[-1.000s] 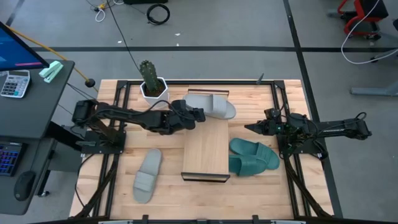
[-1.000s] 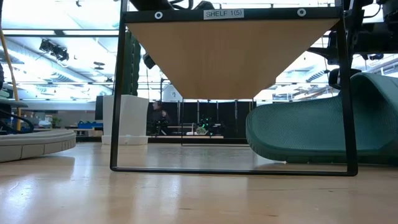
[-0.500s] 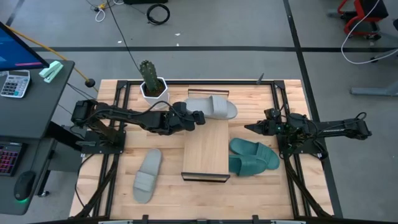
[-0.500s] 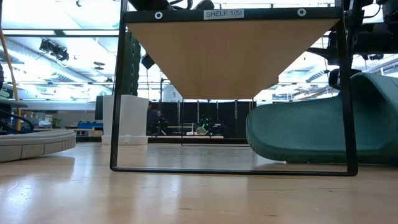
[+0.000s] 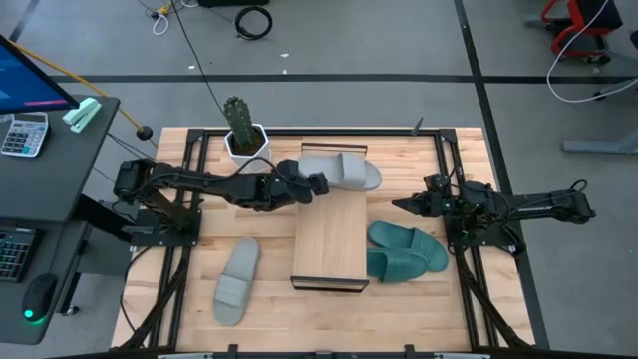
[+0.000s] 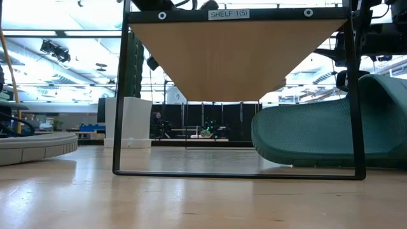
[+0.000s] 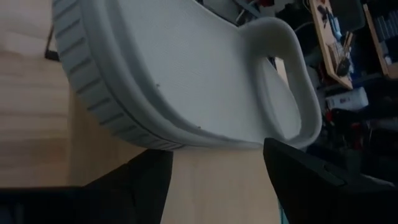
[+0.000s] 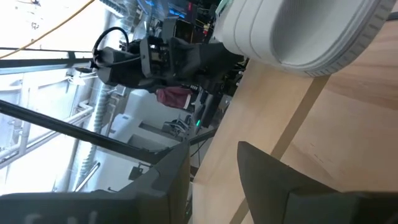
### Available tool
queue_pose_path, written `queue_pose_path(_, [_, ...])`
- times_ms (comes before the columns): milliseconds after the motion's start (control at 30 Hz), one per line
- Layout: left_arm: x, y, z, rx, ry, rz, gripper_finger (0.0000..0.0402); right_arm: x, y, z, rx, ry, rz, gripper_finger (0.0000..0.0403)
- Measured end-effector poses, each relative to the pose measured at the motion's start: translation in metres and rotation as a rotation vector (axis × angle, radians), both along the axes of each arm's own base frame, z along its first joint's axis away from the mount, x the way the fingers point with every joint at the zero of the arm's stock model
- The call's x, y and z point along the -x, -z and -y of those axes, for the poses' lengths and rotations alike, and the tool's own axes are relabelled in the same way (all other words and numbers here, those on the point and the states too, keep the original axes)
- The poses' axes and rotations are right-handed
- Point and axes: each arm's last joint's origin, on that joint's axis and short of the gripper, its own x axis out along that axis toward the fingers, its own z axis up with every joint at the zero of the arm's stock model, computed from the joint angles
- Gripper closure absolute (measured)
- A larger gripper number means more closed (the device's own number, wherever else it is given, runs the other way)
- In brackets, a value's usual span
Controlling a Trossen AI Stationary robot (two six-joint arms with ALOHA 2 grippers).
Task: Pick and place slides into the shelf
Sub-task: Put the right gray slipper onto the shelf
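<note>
The left pincer (image 5: 317, 183) sits at the heel of a grey slide (image 5: 341, 168), which lies just ahead of it at the shelf's (image 5: 330, 234) far end. In the left wrist view its two fingers (image 7: 305, 171) stand apart with the slide's sole (image 7: 186, 81) close in front; nothing is clamped yet.

To do this grasp well, it should likely close over the slide's thick edge or strap, lift clear of the frame, then set it flat along the board.

The right pincer (image 5: 404, 204) waits, fingers apart, with the teal pair (image 5: 404, 251) just in front of it beside the shelf. The second grey slide (image 5: 235, 280) lies towards the front left of the counter (image 5: 179, 299).

Whether the slide rests partly on the board is hard to tell. The low view hides the grasp entirely.
</note>
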Motion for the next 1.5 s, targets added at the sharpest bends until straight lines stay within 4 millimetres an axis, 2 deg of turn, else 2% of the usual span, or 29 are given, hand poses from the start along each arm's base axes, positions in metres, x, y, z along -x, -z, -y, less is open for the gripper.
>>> queue_pose_path(333, [0.000,0.000,-0.003,0.006,-0.004,-0.004,0.0154,0.000,0.000,0.000,0.000,0.000,0.000,0.0261])
queue_pose_path(700, [-0.001,0.001,-0.003,0.070,0.112,-0.019,0.0146,0.000,0.000,0.000,-0.016,-0.013,0.000,0.0261])
queue_pose_path(867, [0.003,-0.007,-0.006,0.076,0.201,-0.024,0.0145,0.000,0.001,-0.001,-0.016,-0.021,-0.005,0.0261])
queue_pose_path(1100, [0.008,-0.024,-0.007,0.035,0.173,0.064,0.0147,0.000,0.001,-0.001,-0.016,-0.023,-0.009,0.0261])
queue_pose_path(1267, [0.003,-0.033,-0.002,0.047,0.238,0.163,0.0147,-0.001,0.002,-0.001,-0.018,-0.024,-0.018,0.0261])
queue_pose_path(1500, [0.005,-0.025,0.011,0.067,0.275,0.097,0.0158,-0.003,0.004,-0.002,-0.019,-0.051,-0.041,0.0261])
